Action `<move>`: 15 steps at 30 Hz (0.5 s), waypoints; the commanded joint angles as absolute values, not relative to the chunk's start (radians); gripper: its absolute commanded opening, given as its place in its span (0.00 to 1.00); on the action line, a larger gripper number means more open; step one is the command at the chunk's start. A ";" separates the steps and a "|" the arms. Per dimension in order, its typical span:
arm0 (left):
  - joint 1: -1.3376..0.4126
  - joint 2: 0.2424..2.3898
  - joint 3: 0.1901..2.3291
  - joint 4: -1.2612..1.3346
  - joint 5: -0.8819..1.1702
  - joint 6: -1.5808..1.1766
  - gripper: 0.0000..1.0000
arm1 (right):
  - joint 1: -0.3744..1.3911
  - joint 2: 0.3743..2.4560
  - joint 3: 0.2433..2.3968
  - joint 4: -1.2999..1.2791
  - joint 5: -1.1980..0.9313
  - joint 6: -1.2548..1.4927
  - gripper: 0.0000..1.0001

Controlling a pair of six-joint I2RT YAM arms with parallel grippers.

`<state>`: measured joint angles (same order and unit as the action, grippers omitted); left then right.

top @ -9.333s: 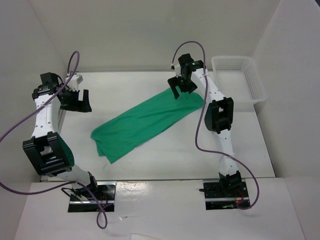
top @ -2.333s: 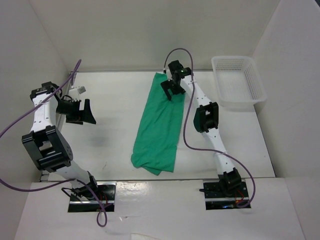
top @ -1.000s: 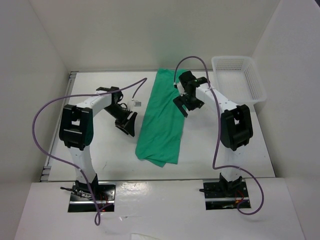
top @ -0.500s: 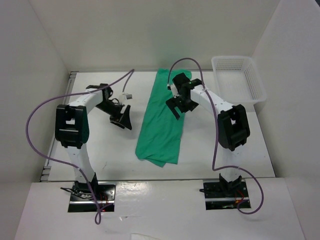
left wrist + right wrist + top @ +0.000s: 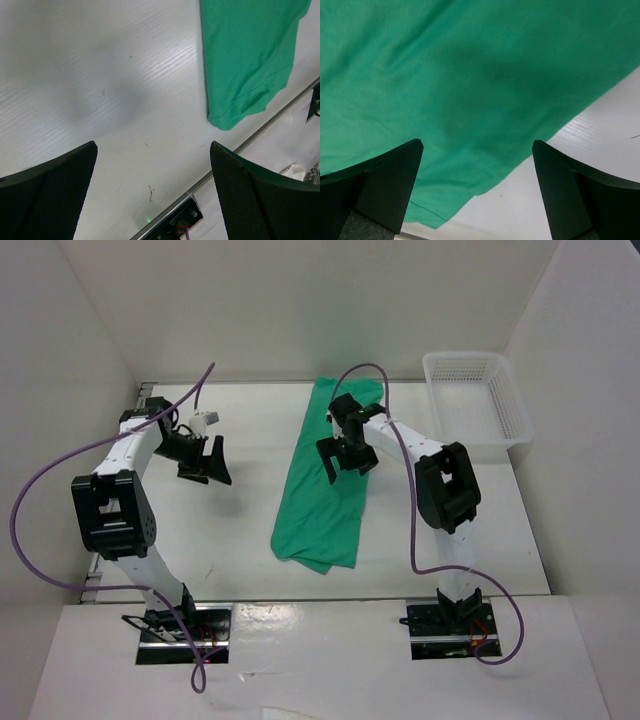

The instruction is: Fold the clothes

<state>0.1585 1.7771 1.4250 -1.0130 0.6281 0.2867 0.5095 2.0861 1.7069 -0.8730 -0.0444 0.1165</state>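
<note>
Left gripper [image 5: 205,476]: jaws are spread wide, nothing is held; it has been drawn back, well left of the T-shirt [image 5: 322,502]. Right gripper [image 5: 345,461]: jaws are spread wide, nothing is gripped; it has been shifted over the T-shirt's far half. T-shirt: left unmoved as a long folded strip; basket [image 5: 508,426] is kept well right of it.

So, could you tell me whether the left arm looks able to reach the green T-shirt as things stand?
Probably yes: the left gripper is open over the table beside the T-shirt, with nothing between them. The right gripper hovers over the shirt's far half only.
</note>
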 commanded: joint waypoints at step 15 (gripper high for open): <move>0.222 1.726 1.371 -0.997 0.534 0.247 0.99 | 0.623 2.167 1.740 -0.839 -0.072 0.340 0.99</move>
<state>0.2146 1.7638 1.3777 -0.9936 0.5335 0.2554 0.6296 2.1487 1.7023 -0.8658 -0.0677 0.2985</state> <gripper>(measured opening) 0.990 0.990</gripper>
